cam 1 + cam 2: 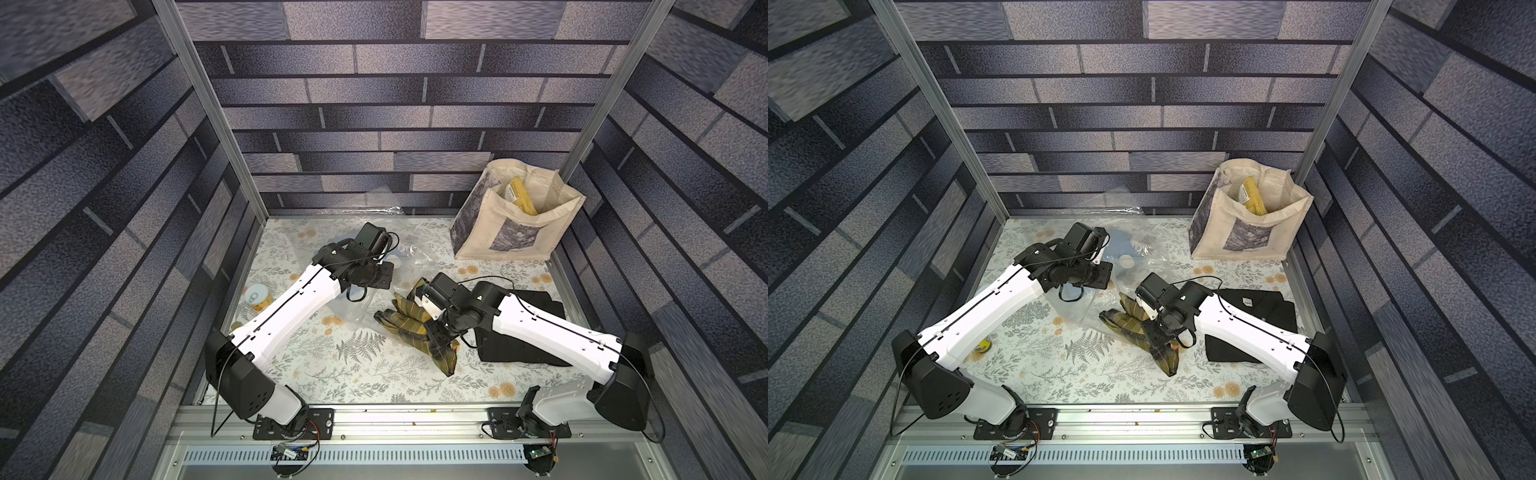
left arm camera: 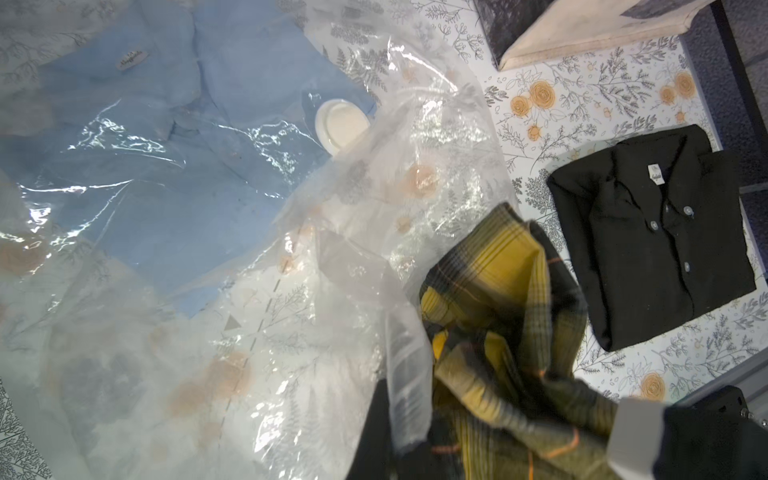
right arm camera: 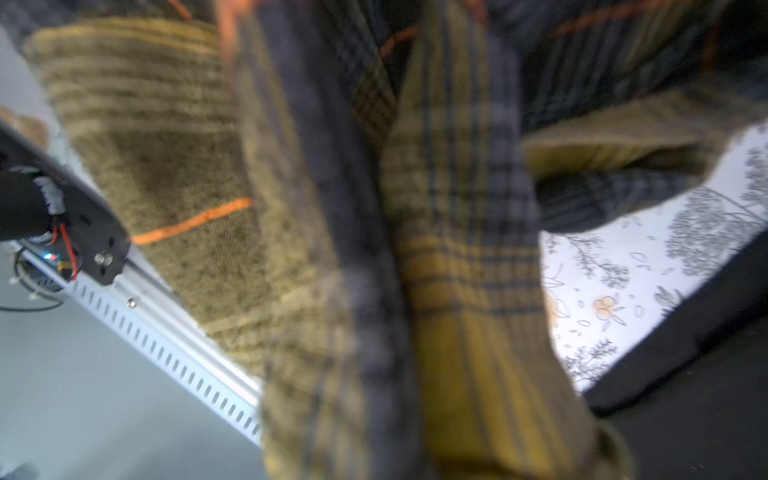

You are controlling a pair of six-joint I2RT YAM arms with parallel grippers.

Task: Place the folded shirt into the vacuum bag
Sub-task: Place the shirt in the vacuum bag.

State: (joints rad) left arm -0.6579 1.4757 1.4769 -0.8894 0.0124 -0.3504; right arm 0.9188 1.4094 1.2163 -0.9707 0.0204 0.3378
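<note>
The plaid shirt (image 1: 409,326) hangs bunched just right of centre in both top views, clamped in the right pincer (image 1: 438,338). Its leading end is at the mouth of the vacuum bag (image 2: 291,249), which lies to its left on the worktop (image 1: 374,374) with a blue shirt (image 2: 166,178) inside. The left pincer (image 1: 362,291) is closed, seemingly pinching the bag's lip. Drooping folds could snag that lip and push the film shut. The slippery film could also slide free and collapse the mouth.

crumpled yellow-plaid shirt (image 1: 405,326) just beside the crinkly transparent vacuum bag (image 2: 249,291)
</note>
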